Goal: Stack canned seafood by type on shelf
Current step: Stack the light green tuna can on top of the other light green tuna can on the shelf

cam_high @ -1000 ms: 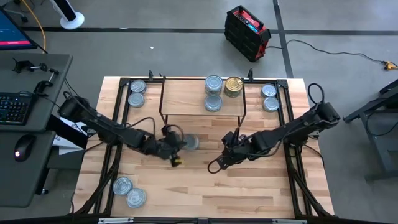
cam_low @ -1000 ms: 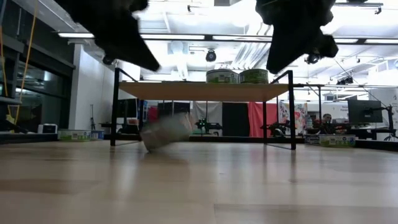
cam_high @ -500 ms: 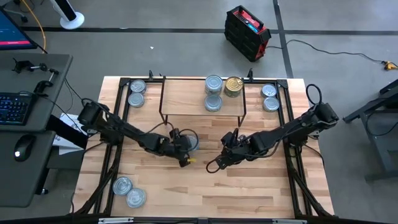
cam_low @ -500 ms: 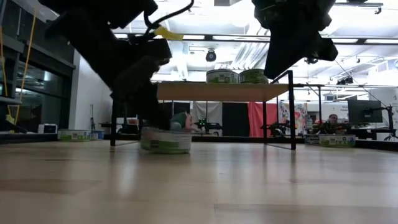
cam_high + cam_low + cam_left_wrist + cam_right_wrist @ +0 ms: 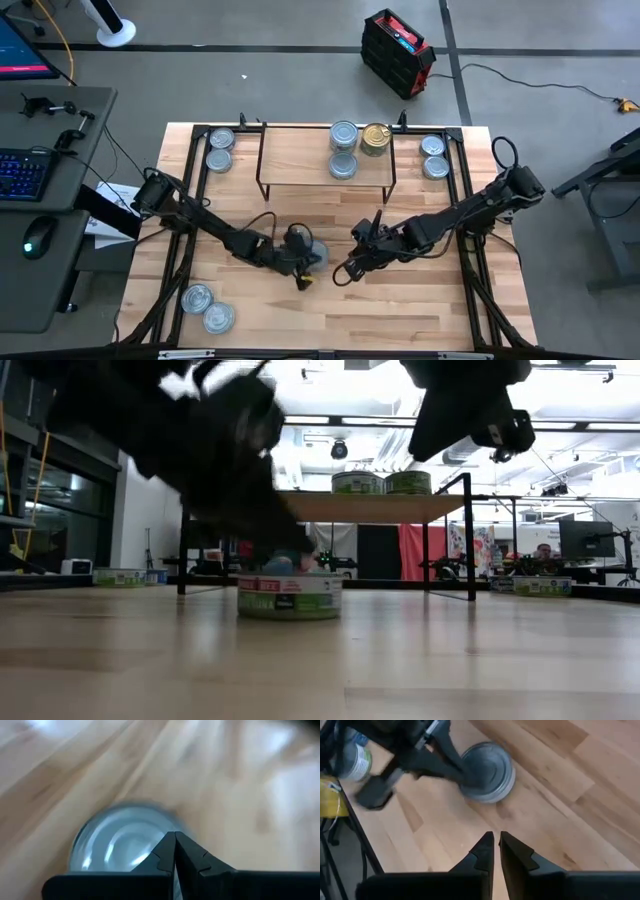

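One silver-lidded tin [image 5: 317, 252] lies flat on the tabletop in front of the shelf [image 5: 300, 160]; it also shows in the low view [image 5: 290, 598]. My left gripper [image 5: 303, 246] is shut, its tips on this tin's lid. My right gripper [image 5: 352, 258] is slightly open and hangs above the bare wood to the tin's right, touching nothing. Two silver tins [image 5: 343, 135] [image 5: 343, 165] and a gold tin [image 5: 376, 138] stand on the shelf's right half. My left gripper rests its shut fingertips [image 5: 174, 836] on the tin's lid [image 5: 120, 840], close to the rim. The fingers [image 5: 452, 765] come slanting down from the table's left. The tin sits level with its bottom on the table.
Pairs of tins lie on the table at the far left [image 5: 220, 150], far right [image 5: 434, 157] and near left [image 5: 208, 308]. The shelf's thin black legs [image 5: 185, 530] [image 5: 468, 535] stand behind the work spot. Bare wood stretches along the near edge [image 5: 380, 310].
My left gripper has come down and moved toward the table's near edge, rolling a little, and has stayed shut. The tin, tilted a second ago, now lies flat and has slid toward the near edge.
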Tool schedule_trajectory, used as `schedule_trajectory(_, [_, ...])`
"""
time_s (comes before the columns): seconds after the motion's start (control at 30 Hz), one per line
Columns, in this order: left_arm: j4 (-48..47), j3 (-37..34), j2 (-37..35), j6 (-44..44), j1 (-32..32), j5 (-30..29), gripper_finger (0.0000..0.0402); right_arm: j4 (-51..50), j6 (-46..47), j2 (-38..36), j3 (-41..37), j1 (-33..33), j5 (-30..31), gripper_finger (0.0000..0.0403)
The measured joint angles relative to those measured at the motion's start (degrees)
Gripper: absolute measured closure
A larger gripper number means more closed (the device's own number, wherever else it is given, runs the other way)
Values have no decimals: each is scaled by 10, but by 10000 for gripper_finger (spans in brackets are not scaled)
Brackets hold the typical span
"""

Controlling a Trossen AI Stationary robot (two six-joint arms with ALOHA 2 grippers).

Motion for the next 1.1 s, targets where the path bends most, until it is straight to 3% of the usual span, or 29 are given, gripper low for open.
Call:
schedule_trajectory(0.13, [51, 5, 0, 20, -11, 0, 401, -2, -13, 0, 0, 9, -15, 382])
schedule_trajectory(0.33, [-61, 7, -114, 81, -11, -6, 401, 7, -30, 18, 0, 12, -86, 382])
schedule_trajectory(0.5, [-109, -21, -133, 84, -14, -24, 401, 87, -78, 91, 0, -3, -138, 391])
schedule_trajectory(0.77, [-55, -86, -111, 71, -9, -27, 401, 117, -106, 182, 0, -47, -123, 402])
schedule_trajectory(1.1, [-38, -98, -102, 78, -6, -17, 401, 136, -148, 190, 0, -89, -100, 403])
